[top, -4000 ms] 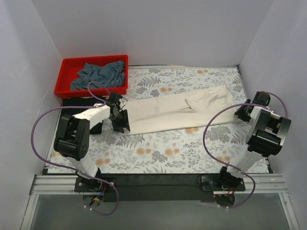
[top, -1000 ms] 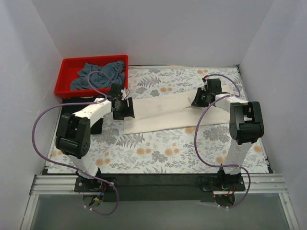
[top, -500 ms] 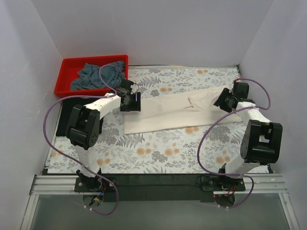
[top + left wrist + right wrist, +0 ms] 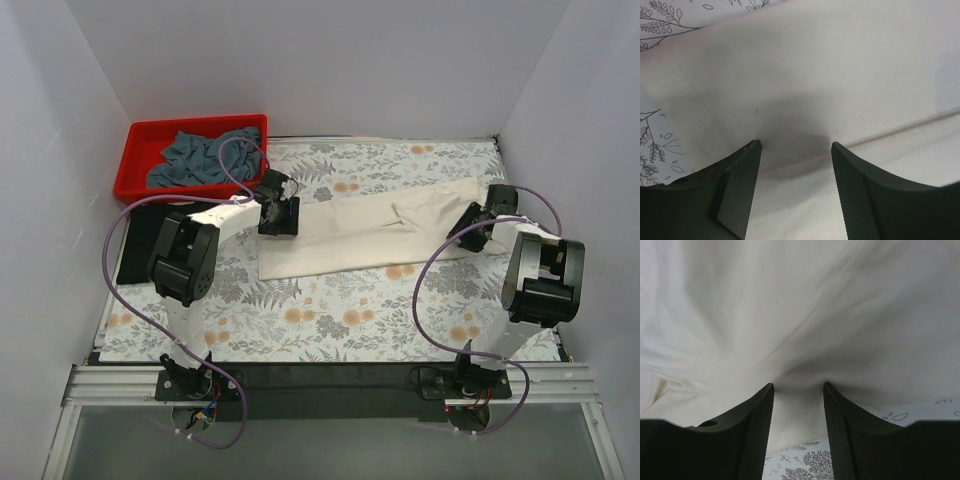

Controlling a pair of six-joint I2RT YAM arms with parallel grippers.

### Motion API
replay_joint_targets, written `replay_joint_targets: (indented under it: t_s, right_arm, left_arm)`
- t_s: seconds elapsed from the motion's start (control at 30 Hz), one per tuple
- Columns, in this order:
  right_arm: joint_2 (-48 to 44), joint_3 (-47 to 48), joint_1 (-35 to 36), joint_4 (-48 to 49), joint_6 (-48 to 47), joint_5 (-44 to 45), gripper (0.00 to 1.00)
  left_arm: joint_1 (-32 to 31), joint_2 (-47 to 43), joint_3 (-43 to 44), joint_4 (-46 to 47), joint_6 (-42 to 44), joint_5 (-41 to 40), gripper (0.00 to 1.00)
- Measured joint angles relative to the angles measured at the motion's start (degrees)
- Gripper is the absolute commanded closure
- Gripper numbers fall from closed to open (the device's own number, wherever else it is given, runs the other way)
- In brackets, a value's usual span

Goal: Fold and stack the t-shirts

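holding the left gripper, jaws parted and gripping nothing, at the left end of the cream shirt lying stretched across the flowered tablecloth; resting the right gripper, jaws likewise released, at its right end. noting the grey-blue shirt bunched in the red bin.

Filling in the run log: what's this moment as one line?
left gripper: open over cream shirt, left end | right gripper: open on right end | grey-blue shirt: in red bin
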Motion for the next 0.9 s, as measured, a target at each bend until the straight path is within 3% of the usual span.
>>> replay_joint_targets:
  t_s: [0.2,0.6,0.9]
  right_arm:
    - [6.19,6.27,-0.28,1.11,0.33,-1.66,0.54]
    - [29.2,36.37,-0.44,0.59,-3.06,-12.48,0.53]
    - [36.65,48.43,-0.44,-3.23,-7.17,-16.85,0.52]
  left_arm:
    - [0.07,-2.75,-3.98,0.5,-3.08,1.64,0.48]
    - [-0.55,-12.33,-17.29,0.26,-17.51,16.35,0.49]
    - [-7.08,-17.2,-26.64,6.4,-29.42,23.37,0.47]
